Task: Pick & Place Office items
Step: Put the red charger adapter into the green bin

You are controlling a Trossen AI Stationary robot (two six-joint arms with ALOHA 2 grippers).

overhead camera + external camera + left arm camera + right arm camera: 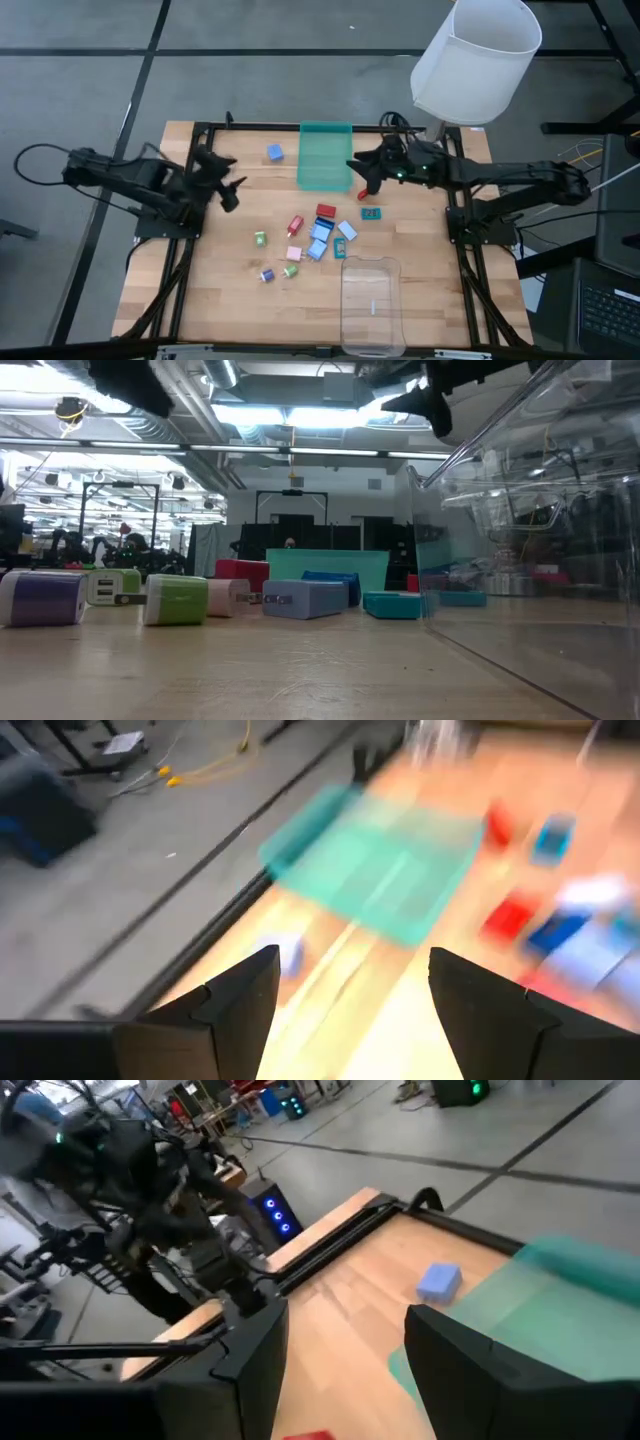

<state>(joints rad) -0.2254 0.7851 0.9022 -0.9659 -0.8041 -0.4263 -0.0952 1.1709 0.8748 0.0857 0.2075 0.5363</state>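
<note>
The office items [318, 238] lie scattered on the wooden table's middle: small red, green, pink and blue pieces, with a teal flat one [371, 213] to their right. In the low view they stand in a row [175, 600]. One blue cube [275, 152] rests alone near the far edge, also seen in the right wrist view [438, 1280]. My left gripper [228, 185] hovers open above the table's left part, pointing right. My right gripper [362, 172] hovers open beside the green tray's right edge, pointing left. Both wrist views show empty gaps, left [350, 990] and right [345, 1350].
A green rectangular tray [325, 155] sits at the far middle. A clear plastic tray [372, 305] lies at the near edge, filling the low view's right side [540, 560]. A white shade [475, 60] hangs above the far right corner. Black frame rails run along both table sides.
</note>
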